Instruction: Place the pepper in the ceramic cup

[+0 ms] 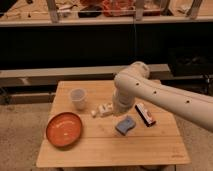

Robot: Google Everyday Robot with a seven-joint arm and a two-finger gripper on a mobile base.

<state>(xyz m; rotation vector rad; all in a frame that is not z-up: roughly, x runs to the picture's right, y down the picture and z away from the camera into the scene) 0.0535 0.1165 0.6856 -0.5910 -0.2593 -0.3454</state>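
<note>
No pepper shows in the ceramic cup point(78, 97) yet, so placing remains, with the gripper point(101, 110) pinched closed well to the right of it above the worktop point(150, 145).

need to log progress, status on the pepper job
gripper shut, high over table well right of ceramic cup. pepper not visible. plate and blue sponge sit clear of the path.

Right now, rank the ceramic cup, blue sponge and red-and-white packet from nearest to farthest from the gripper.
The gripper hangs mid-table.
1. blue sponge, just below it in view
2. red-and-white packet, to the right
3. ceramic cup, farthest left
</note>
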